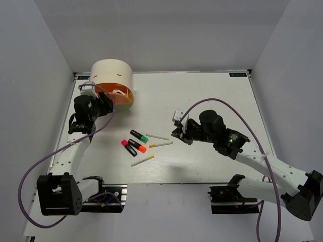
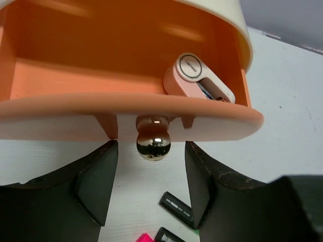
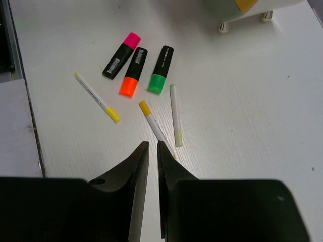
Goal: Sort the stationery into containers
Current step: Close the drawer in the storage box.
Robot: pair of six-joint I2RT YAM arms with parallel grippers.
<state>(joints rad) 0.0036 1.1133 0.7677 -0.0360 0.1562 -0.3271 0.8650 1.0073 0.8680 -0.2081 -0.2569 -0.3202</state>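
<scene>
Our left hand (image 2: 151,156), spread, straddles the drawer knob (image 2: 153,142) without touching. Our right hand (image 3: 153,144) hangs barely parted and empty, so we should widen it before straddling the nearest stick (image 3: 154,126).

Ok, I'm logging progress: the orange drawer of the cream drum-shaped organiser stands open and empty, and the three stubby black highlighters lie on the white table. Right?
Not empty: the left wrist view shows a small pinkish-white stapler lying in the open orange drawer of the cream drum-shaped organiser. The three stubby black highlighters do lie on the white table.
</scene>
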